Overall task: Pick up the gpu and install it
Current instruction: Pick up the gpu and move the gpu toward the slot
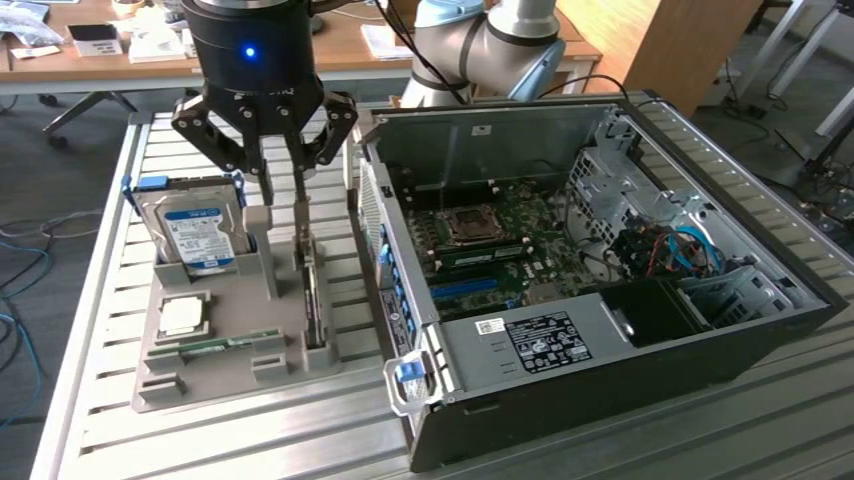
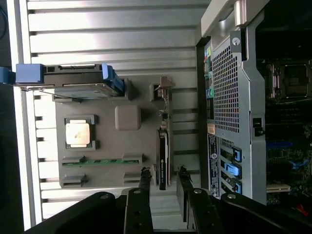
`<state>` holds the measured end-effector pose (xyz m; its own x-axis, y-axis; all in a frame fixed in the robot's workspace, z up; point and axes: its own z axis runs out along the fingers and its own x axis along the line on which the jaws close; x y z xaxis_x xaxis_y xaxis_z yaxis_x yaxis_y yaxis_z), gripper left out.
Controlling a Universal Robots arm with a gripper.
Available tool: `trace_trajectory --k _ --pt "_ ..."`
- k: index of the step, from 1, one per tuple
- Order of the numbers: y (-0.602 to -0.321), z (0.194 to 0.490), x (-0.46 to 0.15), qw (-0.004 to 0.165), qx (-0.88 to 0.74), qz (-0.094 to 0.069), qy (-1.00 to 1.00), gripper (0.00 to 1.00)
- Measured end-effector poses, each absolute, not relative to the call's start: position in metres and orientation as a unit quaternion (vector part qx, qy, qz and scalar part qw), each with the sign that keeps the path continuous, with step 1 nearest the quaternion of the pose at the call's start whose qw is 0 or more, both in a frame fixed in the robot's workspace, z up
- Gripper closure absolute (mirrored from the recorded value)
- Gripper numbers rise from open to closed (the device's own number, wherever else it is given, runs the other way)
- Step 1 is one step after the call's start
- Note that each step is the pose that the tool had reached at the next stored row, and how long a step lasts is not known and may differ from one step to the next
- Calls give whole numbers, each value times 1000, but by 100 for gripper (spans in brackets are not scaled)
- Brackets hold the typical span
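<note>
Gripper (image 1: pixel 284 195) (image 2: pixel 164 170) directly above the grey holder (image 1: pixel 227 372) (image 2: pixel 107 141), jaws partly spread, 2 fingers (image 2: pixel 145 176) straddling the gpu (image 1: pixel 315 300) (image 2: pixel 163 156) with a gap on each side; nothing held.

Gpu stands on edge in the holder's slot, on the side nearest the computer case (image 1: pixel 747 350) (image 2: pixel 229 97).

Other parts in the holder:
- 1 hard drive (image 1: pixel 198 235) (image 2: pixel 78 80), upright at the side far from the case
- 1 processor chip (image 1: pixel 180 318) (image 2: pixel 78 134), flat in its recess
- 1 memory stick (image 1: pixel 214 347) (image 2: pixel 102 161), just beside the chip

Case lies open, beside the holder.
</note>
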<state>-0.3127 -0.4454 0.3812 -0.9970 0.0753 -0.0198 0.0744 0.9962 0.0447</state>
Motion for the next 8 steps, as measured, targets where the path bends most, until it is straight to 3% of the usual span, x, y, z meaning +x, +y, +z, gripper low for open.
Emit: trace_trajectory --k 8 --pt "-445 381 -313 11 37 22 999 64"
